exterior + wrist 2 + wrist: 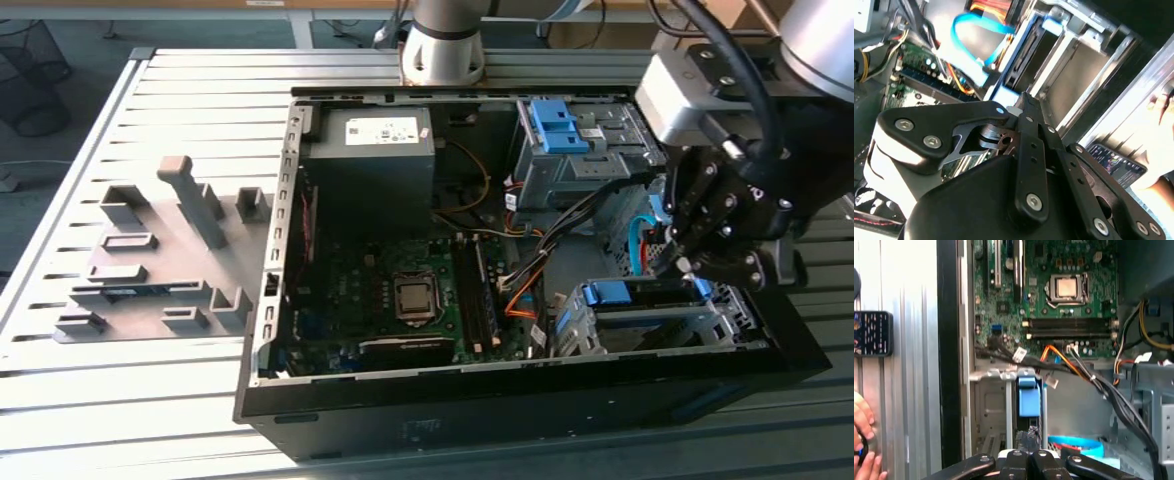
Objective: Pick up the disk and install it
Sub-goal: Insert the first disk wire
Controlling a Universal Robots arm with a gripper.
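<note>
The disk sits in the metal drive cage at the near corner of the open computer case, on the exterior view's right. Its blue plastic frame shows along the top. In the first wrist view the disk stands edge-on in the cage, with its blue frame towards me. My gripper hangs right over the disk's end, tips at the blue frame. In the first wrist view the gripper has its fingers together, and in the second wrist view the gripper comes to one point. I cannot tell whether they pinch the frame.
The case holds a motherboard, a dark power supply box, an upper cage with a blue bracket and loose cables beside the drive cage. Grey fixtures stand on the slatted table. A person's hand and a dark handset lie outside the case.
</note>
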